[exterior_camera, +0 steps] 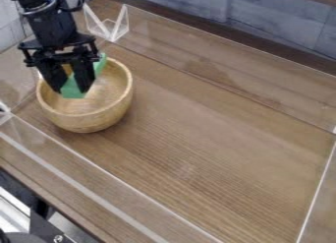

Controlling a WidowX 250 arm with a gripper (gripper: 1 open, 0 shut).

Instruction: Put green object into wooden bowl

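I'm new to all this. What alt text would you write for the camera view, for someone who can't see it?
A black robot gripper holds a small green object between its fingers, just above the left side of a round wooden bowl. The bowl sits at the left end of a wooden table edged with clear plastic walls.

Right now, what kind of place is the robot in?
Probably a robot test table in a lab, not a home kitchen. The wooden table is fenced by clear plastic walls, and only a wooden bowl sits on it, with the robot's hand holding a green object over it.
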